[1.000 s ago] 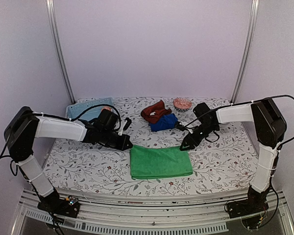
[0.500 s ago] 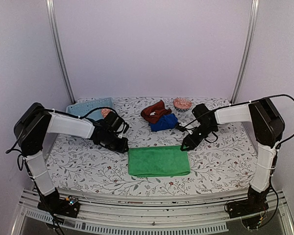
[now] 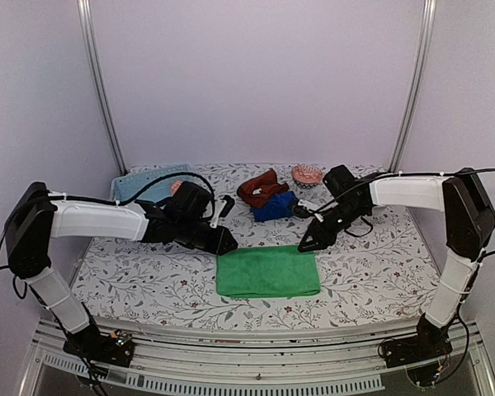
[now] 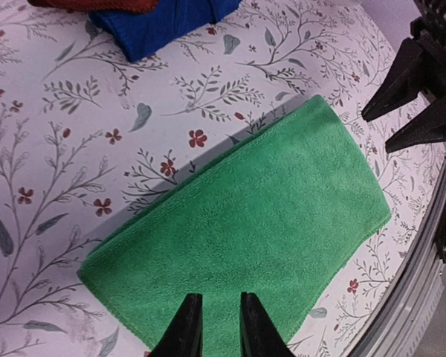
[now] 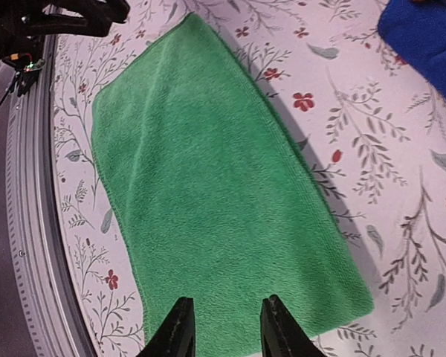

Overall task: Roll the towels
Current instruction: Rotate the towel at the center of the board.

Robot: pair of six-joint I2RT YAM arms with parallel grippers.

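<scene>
A plain green towel (image 3: 267, 272) lies folded flat on the flowered table near the front. My left gripper (image 3: 228, 245) hovers over its far left corner, jaws slightly apart and empty; in the left wrist view the gripper (image 4: 219, 296) points over the green towel (image 4: 245, 216). My right gripper (image 3: 304, 245) hangs over the far right corner, open and empty; the right wrist view shows the gripper (image 5: 227, 300) above the green towel (image 5: 215, 186). A deep blue towel (image 3: 276, 206) and a rust-brown towel (image 3: 260, 188) lie crumpled together at the back.
A light blue basket (image 3: 144, 184) stands at the back left with something orange (image 3: 177, 188) in it. A small bowl (image 3: 307, 174) sits at the back right. Metal rails run along the table's near edge (image 3: 247, 338).
The left gripper let go of the green towel's left edge, drew back, then came forward to the towel's far left corner. The right jaws narrowed and shifted slightly left. The towel lies a little farther left.
</scene>
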